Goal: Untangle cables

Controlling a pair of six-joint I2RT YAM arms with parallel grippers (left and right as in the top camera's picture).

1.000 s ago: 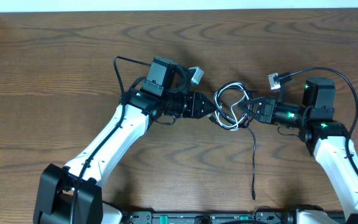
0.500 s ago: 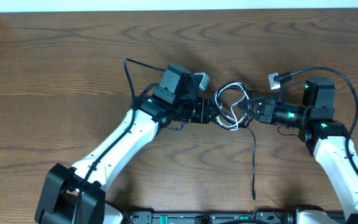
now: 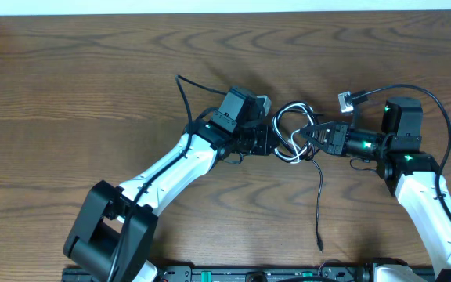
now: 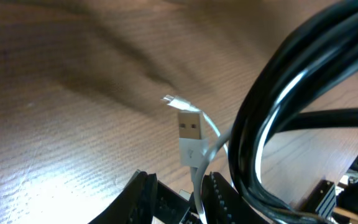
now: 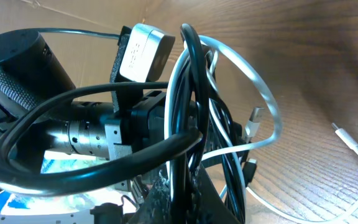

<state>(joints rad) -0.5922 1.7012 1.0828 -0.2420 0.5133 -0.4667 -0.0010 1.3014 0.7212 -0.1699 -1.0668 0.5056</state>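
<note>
The cables lie in a tangle between my two grippers at mid-table. The white cable [image 3: 286,157] loops through the black cable [image 3: 320,196], whose tail runs toward the front edge. My left gripper [image 3: 270,143] is at the tangle's left side. In the left wrist view the white cable's USB plug [image 4: 190,128] stands just past my left gripper [image 4: 178,180]; the cord runs between the parted fingers, against the right one. Thick black loops [image 4: 272,112] crowd the right. My right gripper [image 5: 188,183] is shut on the black cable [image 5: 189,81], with the white cable [image 5: 261,93] arcing beside it.
The black cable's end plug [image 3: 319,245] lies near the table's front edge. My right arm's own thick wire [image 3: 438,110] arcs over its wrist. Bare wooden table [image 3: 69,94] stretches to the left and back.
My left arm has moved right, up to the tangle, and its jaws have narrowed around the white cord. The right arm and the cables it holds have stayed put.
</note>
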